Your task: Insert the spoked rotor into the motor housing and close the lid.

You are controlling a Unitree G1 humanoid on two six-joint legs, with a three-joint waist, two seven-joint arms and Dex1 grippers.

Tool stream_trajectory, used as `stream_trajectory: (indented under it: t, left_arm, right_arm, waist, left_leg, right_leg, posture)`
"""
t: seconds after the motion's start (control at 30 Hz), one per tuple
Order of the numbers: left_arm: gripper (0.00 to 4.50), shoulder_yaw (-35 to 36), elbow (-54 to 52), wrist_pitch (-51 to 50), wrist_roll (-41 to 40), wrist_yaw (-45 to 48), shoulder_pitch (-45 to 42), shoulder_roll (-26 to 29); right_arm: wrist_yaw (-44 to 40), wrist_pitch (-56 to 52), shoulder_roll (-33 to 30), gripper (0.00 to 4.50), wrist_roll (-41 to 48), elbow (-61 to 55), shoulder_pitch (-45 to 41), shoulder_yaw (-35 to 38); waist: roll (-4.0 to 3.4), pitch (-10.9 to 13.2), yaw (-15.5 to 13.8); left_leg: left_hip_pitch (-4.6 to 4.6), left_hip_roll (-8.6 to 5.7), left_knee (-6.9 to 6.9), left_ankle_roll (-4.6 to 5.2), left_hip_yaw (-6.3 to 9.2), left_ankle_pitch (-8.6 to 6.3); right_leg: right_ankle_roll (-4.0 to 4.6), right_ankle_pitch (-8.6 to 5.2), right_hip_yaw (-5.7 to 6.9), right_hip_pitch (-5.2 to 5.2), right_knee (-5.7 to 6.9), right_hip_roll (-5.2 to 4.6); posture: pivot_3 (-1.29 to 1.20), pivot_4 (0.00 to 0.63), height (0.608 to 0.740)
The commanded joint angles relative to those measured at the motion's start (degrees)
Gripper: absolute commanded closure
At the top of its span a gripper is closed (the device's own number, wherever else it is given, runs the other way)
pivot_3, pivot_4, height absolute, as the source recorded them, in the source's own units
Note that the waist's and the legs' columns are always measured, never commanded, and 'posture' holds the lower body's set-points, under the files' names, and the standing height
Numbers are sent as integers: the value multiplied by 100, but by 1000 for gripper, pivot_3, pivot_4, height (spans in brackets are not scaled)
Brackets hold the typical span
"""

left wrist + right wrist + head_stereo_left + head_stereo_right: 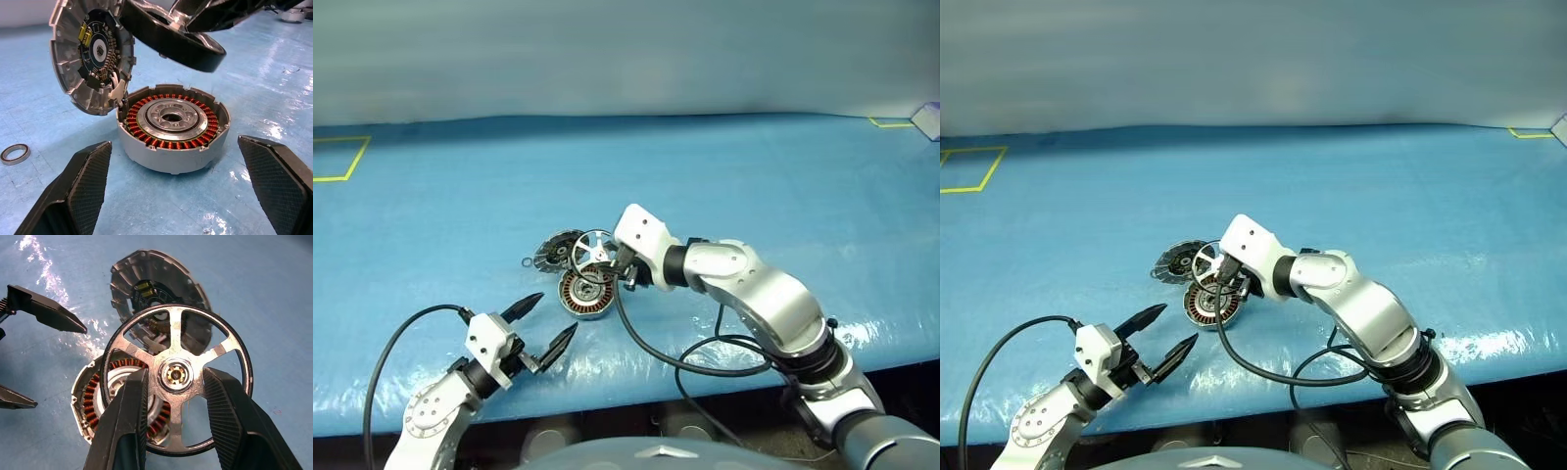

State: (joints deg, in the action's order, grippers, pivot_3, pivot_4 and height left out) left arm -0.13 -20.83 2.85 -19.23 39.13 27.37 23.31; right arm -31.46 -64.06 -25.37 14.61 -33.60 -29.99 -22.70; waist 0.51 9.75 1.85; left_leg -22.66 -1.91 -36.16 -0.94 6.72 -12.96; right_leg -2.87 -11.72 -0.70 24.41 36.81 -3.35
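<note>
The motor housing [584, 294] sits on the blue desk [754, 176] just in front of the robot, its open top showing a ring of copper windings around a silver bearing in the middle. Its lid [557, 252] is swung open and stands tilted at about 11 o'clock from the cup, joined to it at the rim, with its inner face of silver segments and a dark centre turned toward the cup. The right gripper [171, 391] reaches in from 3 o'clock with its jaws clamped on the spoked rotor [594, 251], the two black fingers [126, 421] pressing either side of the central hub. The wheel is held tilted in the air above the housing, clear of the windings, and it overlaps the cup and the lid as seen along the wrist. The left gripper [540, 324] hangs at about 7 o'clock from the housing, near it but not touching, its jaws spread wide apart and pointed at the cup with nothing between them. A small loose metal ring [14, 153] lies flat on the desk at roughly 10 o'clock from the housing, beside the lid. A black cable [656, 348] trails from the right wrist across the desk's near edge.
</note>
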Motion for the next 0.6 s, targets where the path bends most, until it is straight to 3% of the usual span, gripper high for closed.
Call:
stream_trajectory:
  t: [0.03,0.6]
  left_arm:
    - [0,8,-65,-5,-99,89,-59,41]
    - [0,101,-35,-68,-105,235,-126,84]
  right_arm:
    - [191,62,-255,3159,-143,29,158,415]
    - [812,629,-161,3159,-667,1483,774,471]
  waist:
    - [1,-1,-15]
    - [2,-2,-14]
  left_leg:
    - [0,-2,-2,0,-1,0]
    - [13,-21,-4,2,-6,1]
  right_leg:
    - [0,0,0,0,-1,0]
    - [-1,2,-7,-12,3,-1]
  posture:
    - [0,150,740]
    - [0,150,740]
